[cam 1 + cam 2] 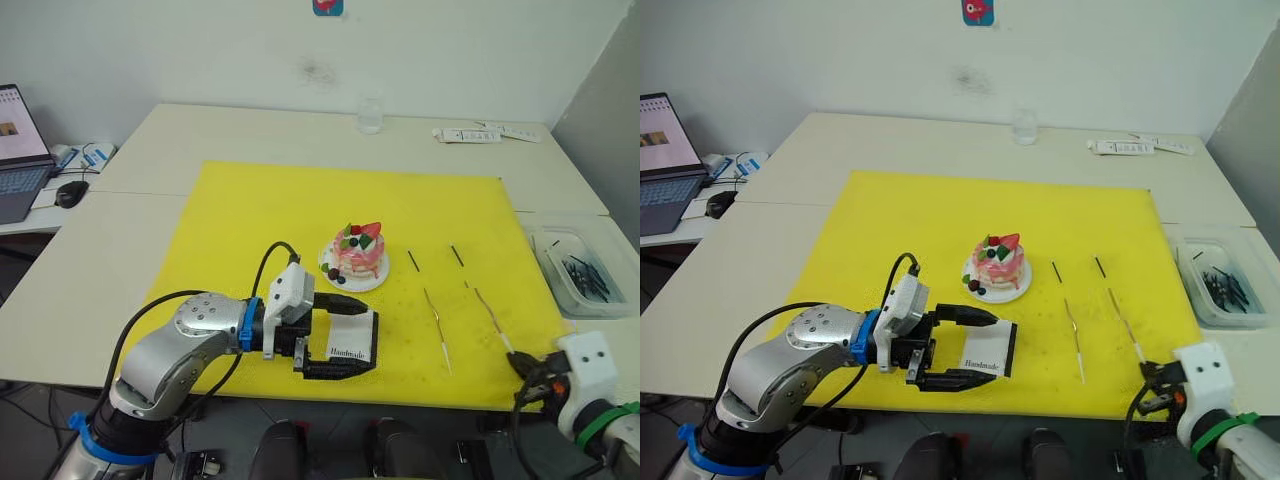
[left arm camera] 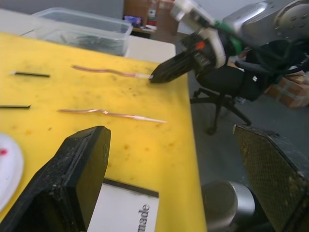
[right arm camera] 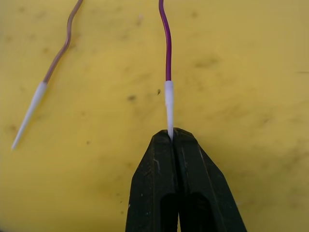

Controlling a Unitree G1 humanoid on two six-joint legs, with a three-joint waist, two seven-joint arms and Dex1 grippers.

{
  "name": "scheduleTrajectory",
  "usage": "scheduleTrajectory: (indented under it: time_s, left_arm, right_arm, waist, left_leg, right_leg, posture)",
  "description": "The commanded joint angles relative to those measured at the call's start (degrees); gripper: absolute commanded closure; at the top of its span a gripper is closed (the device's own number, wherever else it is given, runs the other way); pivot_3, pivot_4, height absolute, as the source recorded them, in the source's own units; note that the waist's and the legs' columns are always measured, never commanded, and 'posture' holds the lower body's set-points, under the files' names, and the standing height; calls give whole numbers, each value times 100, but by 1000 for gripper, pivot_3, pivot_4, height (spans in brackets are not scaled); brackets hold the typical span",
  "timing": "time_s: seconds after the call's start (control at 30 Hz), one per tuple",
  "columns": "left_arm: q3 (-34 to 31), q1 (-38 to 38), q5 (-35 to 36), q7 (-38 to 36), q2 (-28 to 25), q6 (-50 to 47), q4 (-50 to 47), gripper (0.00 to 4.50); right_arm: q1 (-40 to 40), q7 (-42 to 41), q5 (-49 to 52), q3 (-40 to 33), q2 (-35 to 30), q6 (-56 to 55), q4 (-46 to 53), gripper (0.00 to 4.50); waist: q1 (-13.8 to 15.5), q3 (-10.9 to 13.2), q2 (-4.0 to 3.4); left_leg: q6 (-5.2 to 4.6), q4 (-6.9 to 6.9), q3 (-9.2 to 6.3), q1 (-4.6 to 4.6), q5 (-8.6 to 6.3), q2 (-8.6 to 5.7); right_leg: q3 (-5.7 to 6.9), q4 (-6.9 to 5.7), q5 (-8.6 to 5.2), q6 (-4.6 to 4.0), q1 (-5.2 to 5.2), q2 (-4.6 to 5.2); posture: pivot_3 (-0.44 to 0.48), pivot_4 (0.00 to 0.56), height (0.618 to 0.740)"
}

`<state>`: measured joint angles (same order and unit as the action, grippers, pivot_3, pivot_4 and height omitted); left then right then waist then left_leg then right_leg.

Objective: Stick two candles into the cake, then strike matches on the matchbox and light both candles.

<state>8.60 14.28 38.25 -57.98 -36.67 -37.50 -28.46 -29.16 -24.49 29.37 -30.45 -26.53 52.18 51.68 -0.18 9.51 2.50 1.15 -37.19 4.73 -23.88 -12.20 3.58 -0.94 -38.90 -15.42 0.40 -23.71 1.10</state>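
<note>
Right gripper (image 3: pixel 171 137) at near right edge of yellow mat (image 1: pixel 250 200), jaws closed on white tip of right candle (image 1: pixel 492 316), which lies flat on mat. Left candle (image 1: pixel 436 325) flat just left of it, apart, untouched. Left gripper (image 1: pixel 340 338) near centre of mat, jaws open wide, held in the air above matchbox (image 1: pixel 350 338); no contact with box. Matchbox flat on mat, near side of cake (image 1: pixel 355 255), black strip on its right edge. Cake on white plate at mat centre, no candles in it. Two matches (image 1: pixel 413 261) on mat right of cake, beyond far ends of candles. Clear tray (image 1: pixel 560 290) with dark sticks on worktop (image 1: pixel 140 160) off right edge of mat. Laptop (image 1: pixel 18 150) and mouse (image 1: pixel 71 193) far left.
</note>
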Motion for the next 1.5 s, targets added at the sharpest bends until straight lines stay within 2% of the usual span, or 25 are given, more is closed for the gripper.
scheduleTrajectory:
  time_s: [0.03,0.1,0.2,0.37,0.47,0.57,0.77,1.0,1.2,1.3,1.5]
  left_arm:
    - [-346,44,291,337,-35,-413,0,0]
    - [-511,74,574,512,31,-724,9,0]
    - [-826,251,1363,987,273,-1417,21,0]
    - [-1351,734,3548,2239,936,-2299,274,0]
    - [-1405,992,4404,2853,1200,-2390,526,0]
    - [-1388,1141,4875,3385,1475,-2259,738,0]
    - [-1381,1199,5537,3928,1839,-1967,906,0]
    - [-1305,1176,6050,4281,2102,-1723,1050,0]
    - [-1192,1227,6241,4239,2055,-1816,1211,0]
    - [-1177,1241,6321,4229,2040,-1820,1264,593]
    - [-1105,1220,6365,4201,2076,-1787,1259,2522]
  right_arm:
    - [456,-115,809,-464,-106,31,268,4461]
    - [873,-23,1349,-523,-132,118,250,4461]
    - [1653,288,2404,-428,-201,256,163,4461]
    - [2845,981,4228,100,-607,409,-296,4461]
    - [3399,1540,5488,569,-842,234,-625,4461]
    - [3734,2024,6419,1004,-1019,-21,-819,4461]
    - [4021,2602,7370,1550,-1296,-496,-1004,4461]
    - [4084,2830,7843,1944,-1534,-847,-953,4461]
    - [4132,2855,7948,2171,-1619,-1043,-905,4461]
    - [4163,2871,7962,2247,-1637,-1124,-896,4500]
    - [4137,2893,8035,2322,-1670,-1230,-844,4500]
  waist:
    - [-2,0,0]
    - [-4,0,0]
    - [-4,7,2]
    - [-8,13,8]
    - [-10,13,8]
    - [-10,13,9]
    - [-8,13,9]
    - [-7,13,9]
    - [-3,13,9]
    - [-2,13,9]
    - [1,13,9]
  left_leg:
    - [0,0,-1,1,0,0]
    - [0,0,-3,2,0,0]
    - [0,0,-5,0,0,0]
    - [-1,-2,-13,-6,0,-4]
    - [-1,-1,-16,-5,0,-8]
    - [-1,1,-24,-7,0,-9]
    - [-1,0,-31,-14,1,-12]
    - [-1,-2,-32,-12,1,-13]
    - [-1,-1,-33,-13,1,-13]
    - [-1,-1,-34,-13,1,-13]
    - [-1,-1,-34,-14,1,-13]
  right_leg:
    - [0,-1,0,0,0,-1]
    - [1,-1,0,0,1,-2]
    - [1,-1,1,2,3,-4]
    - [-2,2,19,43,10,-5]
    - [-5,2,13,50,16,-6]
    - [-5,1,10,54,18,-11]
    - [-4,3,7,58,18,-24]
    - [-2,2,7,59,21,-24]
    - [-1,3,7,59,21,-25]
    - [-1,3,7,59,21,-25]
    - [-1,5,7,58,21,-24]
  posture:
    - [0,150,706]
    - [0,150,706]
    - [0,150,706]
    - [0,150,706]
    - [0,150,706]
    - [0,150,706]
    - [0,150,706]
    - [0,150,706]
    - [0,150,706]
    - [0,150,706]
    - [0,150,706]
